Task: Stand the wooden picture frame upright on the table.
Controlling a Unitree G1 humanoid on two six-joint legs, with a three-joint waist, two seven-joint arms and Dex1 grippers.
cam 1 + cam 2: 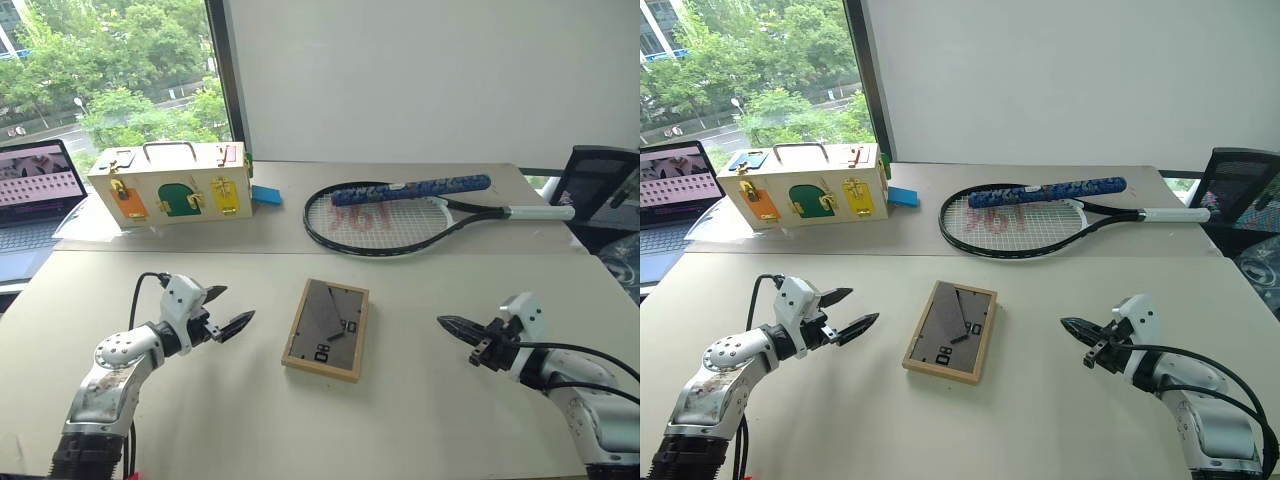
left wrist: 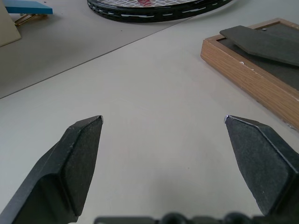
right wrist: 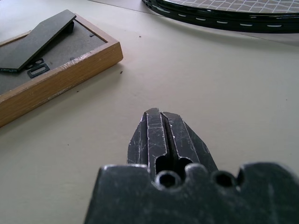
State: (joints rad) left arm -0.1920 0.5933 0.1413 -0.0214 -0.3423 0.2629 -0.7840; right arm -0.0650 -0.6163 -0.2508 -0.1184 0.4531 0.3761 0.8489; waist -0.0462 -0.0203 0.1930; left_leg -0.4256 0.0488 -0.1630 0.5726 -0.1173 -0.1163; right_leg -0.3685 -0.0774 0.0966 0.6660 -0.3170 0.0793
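The wooden picture frame [image 1: 326,329] lies flat, face down, in the middle of the beige table [image 1: 420,420]. Its dark grey back and folded stand face up. In the left wrist view the picture frame [image 2: 252,79] sits ahead and to one side of the fingers [image 2: 70,163]. My left gripper [image 1: 232,311] hovers open to the left of the frame, apart from it, pointing toward it. My right gripper [image 1: 447,323] is shut and empty, to the right of the frame, pointing toward it. The right wrist view shows the frame [image 3: 51,70] a short way beyond the closed fingertips [image 3: 159,126].
A tennis racket [image 1: 400,215] with a white handle lies behind the frame. A pale wooden box [image 1: 170,183] with coloured doors stands at the back left, a blue block [image 1: 266,195] beside it. A laptop [image 1: 35,190] sits at the far left, a dark chair [image 1: 600,190] at the right.
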